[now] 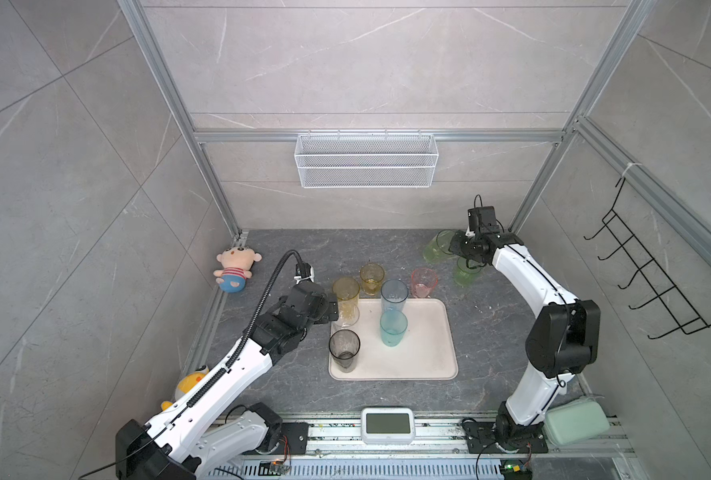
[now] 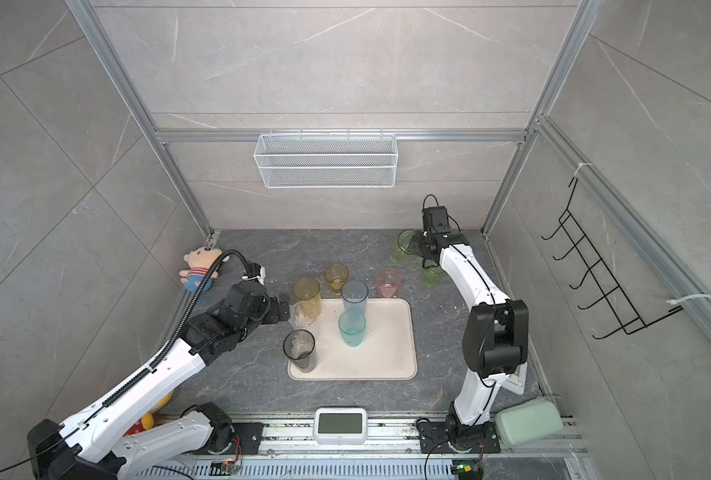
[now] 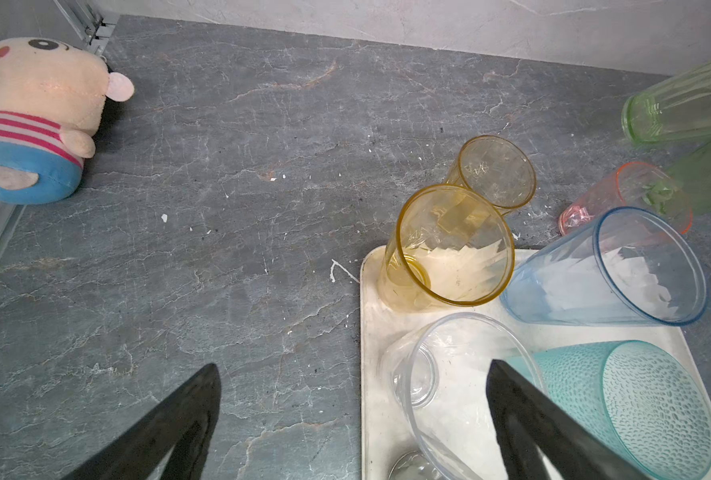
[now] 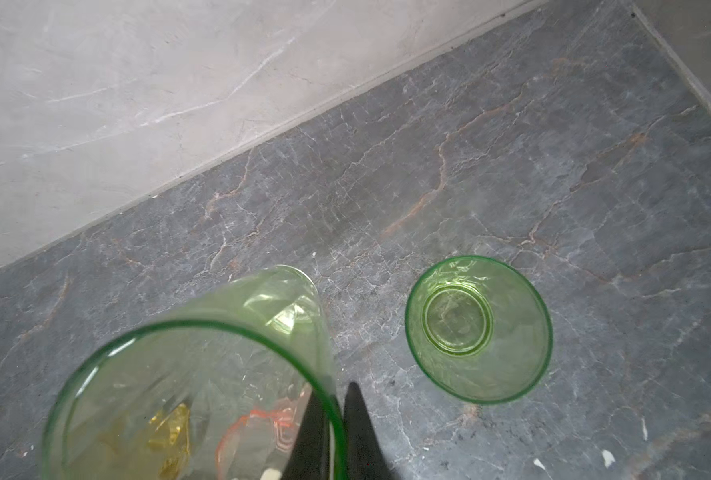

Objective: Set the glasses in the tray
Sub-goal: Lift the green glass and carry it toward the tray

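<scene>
Left wrist view had the plush doll (image 3: 33, 120) way off on the table (image 3: 220, 208). Our left gripper (image 3: 353, 370) was spread wide and gripping nothing, with one finger crossing the mouth of the clear tumbler (image 3: 441, 374) on the tray (image 3: 372, 299). Touching or not, we couldn't tell.

In a top view the tray also carried the smoky grey tumbler (image 1: 344, 349), yellow tumbler (image 1: 346, 297), blue tumbler (image 1: 394, 296) and teal tumbler (image 1: 393, 328), all crowded on its left half. The amber tumbler (image 1: 372, 277) and pink tumbler (image 1: 423, 282) stood on the table just past its far edge.

Further right, our right gripper (image 4: 333, 399) was clenched on the rim of the tall green tumbler (image 4: 237, 307), one finger inside and one outside. The glass was tilted, base pointing away from the wrist. So the tray lay near-left of that glass, bare half closest, and we figured the pink tumbler stood in the way. The short green tumbler (image 4: 478, 328) stood upright just beside it, with the right arm clearly the nearer one.
</scene>
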Available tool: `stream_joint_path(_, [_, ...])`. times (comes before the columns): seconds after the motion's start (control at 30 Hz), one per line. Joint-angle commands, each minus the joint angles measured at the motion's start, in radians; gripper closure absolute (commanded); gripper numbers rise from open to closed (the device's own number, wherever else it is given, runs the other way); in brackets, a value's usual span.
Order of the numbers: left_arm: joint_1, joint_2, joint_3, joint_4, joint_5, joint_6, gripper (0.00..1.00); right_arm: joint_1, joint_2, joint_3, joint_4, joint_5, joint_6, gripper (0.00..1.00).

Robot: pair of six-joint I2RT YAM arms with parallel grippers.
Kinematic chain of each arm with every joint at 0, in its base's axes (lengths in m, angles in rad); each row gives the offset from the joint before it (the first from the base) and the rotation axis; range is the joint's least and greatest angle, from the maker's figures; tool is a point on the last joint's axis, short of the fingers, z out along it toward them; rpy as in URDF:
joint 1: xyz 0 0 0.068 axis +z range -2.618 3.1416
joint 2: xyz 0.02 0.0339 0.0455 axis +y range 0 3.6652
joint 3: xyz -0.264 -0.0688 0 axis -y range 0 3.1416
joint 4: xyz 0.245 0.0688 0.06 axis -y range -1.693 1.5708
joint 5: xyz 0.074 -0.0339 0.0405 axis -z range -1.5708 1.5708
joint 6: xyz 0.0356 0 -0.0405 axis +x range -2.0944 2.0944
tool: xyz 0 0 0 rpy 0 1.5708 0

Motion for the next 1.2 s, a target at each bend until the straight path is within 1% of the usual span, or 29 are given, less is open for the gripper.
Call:
stream_joint_path(0.0, [0.005, -0.031, 0.027, 0.008, 0.013, 0.018, 0.0, 0.016, -0.092, -0.015, -0.037, -0.003, -0.019, 1.0])
stream_joint_path(0.17, [0.005, -0.036, 0.032, -0.008, 0.016, 0.018, 0.0, 0.045, -0.171, -0.032, -0.099, -0.016, -0.034, 1.0])
stream_joint_path(0.4, [0.005, -0.017, 0.054, -0.035, 0.019, 0.009, 0.0, 0.131, -0.301, -0.086, -0.205, -0.005, -0.068, 1.0])
stream_joint_path(0.47, [0.005, -0.014, 0.058, -0.036, 0.024, 0.006, 0.0, 0.145, -0.324, -0.09, -0.242, -0.019, -0.077, 1.0])
stream_joint_path(0.83, [0.006, -0.01, 0.063, -0.046, 0.053, -0.03, 0.0, 0.257, -0.456, -0.129, -0.467, 0.029, -0.096, 1.0])
stream_joint_path(1.17, [0.005, 0.011, 0.078, -0.069, 0.049, -0.043, 0.0, 0.372, -0.633, -0.275, -0.548, 0.049, -0.074, 1.0])
